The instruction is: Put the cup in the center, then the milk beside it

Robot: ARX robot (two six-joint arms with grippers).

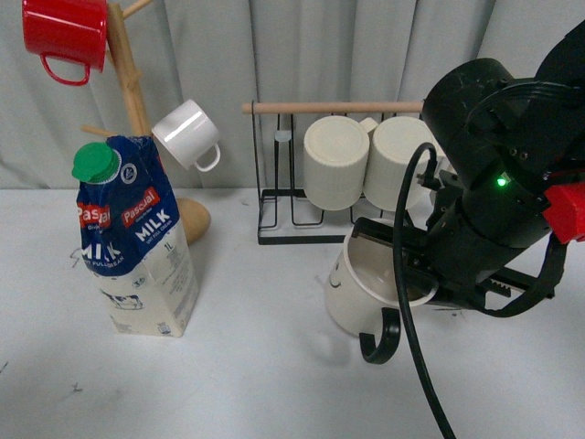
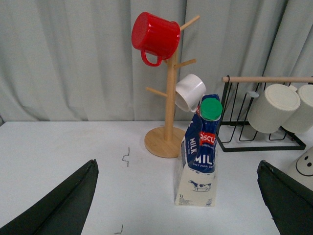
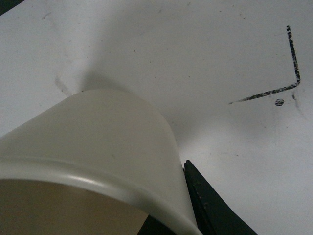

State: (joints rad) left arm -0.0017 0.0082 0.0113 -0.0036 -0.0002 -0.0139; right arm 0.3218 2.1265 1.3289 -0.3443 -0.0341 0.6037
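The cup (image 1: 352,297), a wide cream mug with a black loop handle (image 1: 382,338), hangs tilted just above the table, right of centre. My right gripper (image 1: 402,265) is shut on its rim. In the right wrist view the cup's wall (image 3: 98,147) fills the lower left, with one black finger (image 3: 210,205) pressed against its outside. The milk (image 1: 137,247), a blue and cream carton with a green cap, stands upright at the left. In the left wrist view my left gripper (image 2: 177,165) is open and wide apart, well short of the milk (image 2: 198,166). The cup's smiley face (image 2: 305,166) peeks in at the edge.
A wooden mug tree (image 1: 128,82) behind the milk carries a red mug (image 1: 64,37) and a small white cup (image 1: 187,134). A black wire rack (image 1: 292,219) at the back holds two ribbed cream mugs (image 1: 335,162). A black L-shaped mark (image 3: 288,73) is on the white table.
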